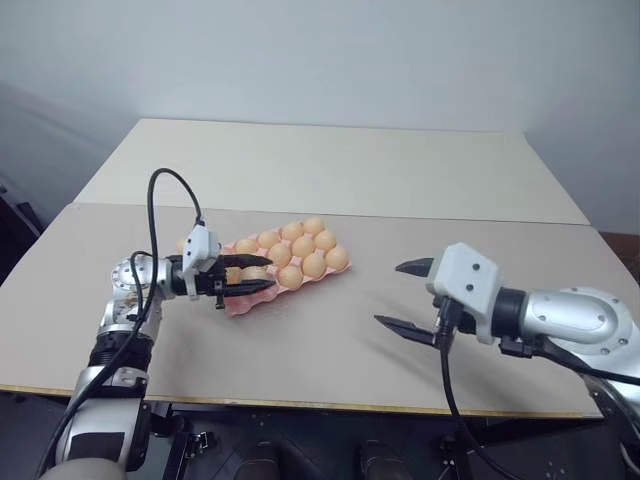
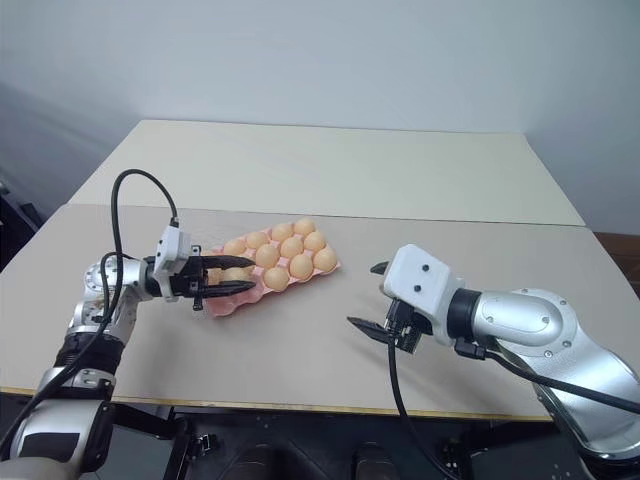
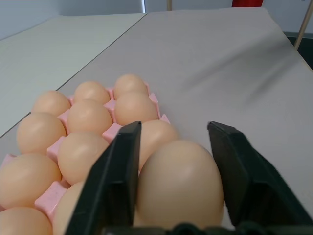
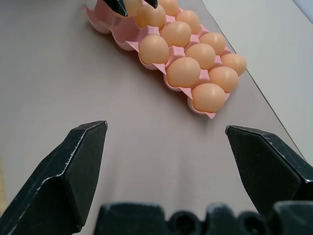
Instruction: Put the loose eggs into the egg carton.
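Nearest of all hung the right gripper (image 1: pixel 400 297), out over the bare grey table (image 1: pixel 330 350) with its two black fingers (image 4: pixel 68 171) spread wide and nothing between them. It pointed across toward the egg carton (image 4: pixel 128 45) but stood well apart from it, with open tabletop in the gap.

Over on the other side, the left gripper (image 1: pixel 255 273) was right at the near end of the carton, reaching level across it. And there was an egg (image 3: pixel 180 185) sitting between its fingers (image 3: pixel 113 181)! In the left wrist view the one black finger lay against the egg's side, while the other finger stood just off it with a thin gap showing, so the jaws were partly parted around the egg rather than pinched tight. Whether the egg was already resting in its cup could not be told; the fingers hid what lay beneath it.

Beyond the held egg, the pink carton lay slanted on the table, and its cups were well stocked with the loose eggs (image 4: pixel 183 71), row upon row of light orange-tan ovals, each seated upright in its own cup. The cups at the near end, next to the left gripper, looked bare in the right wrist view.

Farther back still, a second, paler table (image 1: pixel 330 160) butted against the grey one.
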Controlling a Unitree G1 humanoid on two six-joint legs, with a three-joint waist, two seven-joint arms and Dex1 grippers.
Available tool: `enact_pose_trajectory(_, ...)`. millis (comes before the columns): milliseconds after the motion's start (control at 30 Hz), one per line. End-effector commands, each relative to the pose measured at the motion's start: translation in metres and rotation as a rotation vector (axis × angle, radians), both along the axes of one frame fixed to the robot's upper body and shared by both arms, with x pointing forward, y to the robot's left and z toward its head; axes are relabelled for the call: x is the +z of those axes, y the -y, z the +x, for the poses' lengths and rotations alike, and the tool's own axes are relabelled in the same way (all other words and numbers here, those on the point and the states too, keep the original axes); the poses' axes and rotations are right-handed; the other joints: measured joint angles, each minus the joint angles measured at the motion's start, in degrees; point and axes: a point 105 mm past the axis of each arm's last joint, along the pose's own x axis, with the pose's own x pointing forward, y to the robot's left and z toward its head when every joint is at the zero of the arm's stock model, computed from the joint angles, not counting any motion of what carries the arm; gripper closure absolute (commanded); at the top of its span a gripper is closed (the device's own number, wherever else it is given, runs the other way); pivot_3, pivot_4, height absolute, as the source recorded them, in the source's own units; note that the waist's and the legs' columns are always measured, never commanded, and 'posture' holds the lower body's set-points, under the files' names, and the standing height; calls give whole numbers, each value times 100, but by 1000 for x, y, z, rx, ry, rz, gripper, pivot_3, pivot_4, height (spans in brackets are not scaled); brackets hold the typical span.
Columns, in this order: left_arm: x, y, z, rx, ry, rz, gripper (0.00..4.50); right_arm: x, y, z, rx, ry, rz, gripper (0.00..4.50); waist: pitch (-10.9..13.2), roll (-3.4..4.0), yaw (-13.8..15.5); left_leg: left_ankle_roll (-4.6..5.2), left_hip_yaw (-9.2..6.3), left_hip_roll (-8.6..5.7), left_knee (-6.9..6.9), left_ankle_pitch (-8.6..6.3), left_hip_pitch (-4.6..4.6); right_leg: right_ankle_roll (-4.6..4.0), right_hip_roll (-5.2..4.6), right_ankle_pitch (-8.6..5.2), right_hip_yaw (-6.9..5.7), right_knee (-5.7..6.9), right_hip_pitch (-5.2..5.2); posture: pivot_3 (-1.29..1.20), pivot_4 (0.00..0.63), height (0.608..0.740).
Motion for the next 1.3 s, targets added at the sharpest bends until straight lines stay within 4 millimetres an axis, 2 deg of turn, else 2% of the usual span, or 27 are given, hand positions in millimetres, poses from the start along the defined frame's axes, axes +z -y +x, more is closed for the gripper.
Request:
enact_pose_trajectory(33,9,2,4,5,48,14,800,8,-3,-1,19,62,-11,0,0,0,-2,0,0,0,0,0,0,0,0,0,0,0,0,0,150,740)
enact_pose_trajectory(100,8,1,4,7,63,32,111,9,-3,0,18,68,-10,0,0,0,-1,0,0,0,0,0,0,0,0,0,0,0,0,0,150,740)
enact_pose_trajectory(133,9,0,4,14,75,29,24,9,-3,1,18,69,-9,0,0,0,0,0,0,0,0,0,0,0,0,0,0,0,0,0,150,740)
enact_pose_trajectory(333,22,-10,1,35,116,7,24,9,-2,2,20,67,-14,0,0,0,-6,0,0,0,0,0,-1,0,0,0,0,0,-1,0,150,740)
enact_pose_trajectory(467,30,-27,-5,89,155,14,24,8,-1,2,22,64,-16,0,0,0,-28,0,0,1,-1,0,0,0,0,0,1,0,-1,0,150,740)
enact_pose_trajectory(567,42,-48,-10,178,176,-2,24,8,-1,1,25,64,-17,0,0,0,-35,0,0,2,-1,0,0,0,0,0,1,0,-2,0,150,740)
enact_pose_trajectory(700,46,-87,-26,318,187,65,24,8,1,0,40,55,-17,0,0,1,-70,1,1,4,-3,-1,2,0,0,0,3,0,-4,0,150,740)
enact_pose_trajectory(833,40,-118,-52,416,158,119,24,5,2,-2,79,43,-33,0,0,1,-56,1,3,6,-5,-1,3,1,-2,-1,3,-1,-4,0,150,740)
enact_pose_trajectory(967,33,-136,-68,491,133,151,24,4,2,3,93,41,-32,0,0,1,-20,1,6,10,-5,-1,6,1,-1,-1,1,-1,-3,0,150,740)
enact_pose_trajectory(1100,31,-138,-66,549,136,136,24,4,0,7,109,43,-26,0,0,0,42,0,7,9,-6,-1,8,1,-3,-1,-3,-2,2,0,150,740)
enact_pose_trajectory(1300,24,-154,-28,752,123,104,24,5,-4,14,118,49,-19,0,0,0,23,1,6,6,-5,-2,8,1,-2,-1,-3,1,2,0,150,740)
